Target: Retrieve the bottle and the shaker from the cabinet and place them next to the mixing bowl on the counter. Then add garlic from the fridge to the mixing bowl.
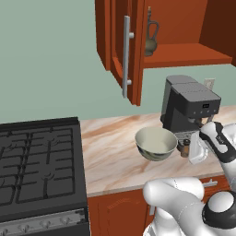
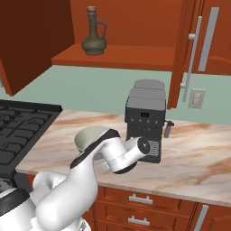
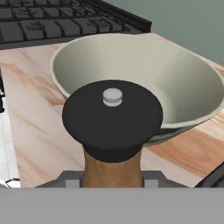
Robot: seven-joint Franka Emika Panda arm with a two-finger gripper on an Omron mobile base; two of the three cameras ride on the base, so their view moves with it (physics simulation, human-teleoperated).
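The shaker (image 3: 112, 131), a wooden body under a black cap with a small silver knob, stands upright on the counter right beside the mixing bowl (image 3: 175, 83). My gripper (image 3: 112, 180) is shut on the shaker's body, one finger against each side. From the left base view the shaker (image 1: 185, 148) sits between the cream bowl (image 1: 156, 143) and my gripper (image 1: 191, 150). The bottle (image 1: 151, 34), a dark jug with a handle and cork, stands on the open cabinet's shelf (image 2: 94, 38).
A grey coffee machine (image 1: 189, 108) stands just behind the shaker and bowl. The black stove (image 1: 37, 161) fills the counter's left end. An open cabinet door (image 1: 122, 50) with a long handle hangs above the counter. Bare marble counter (image 2: 198, 153) stretches to the right of the machine.
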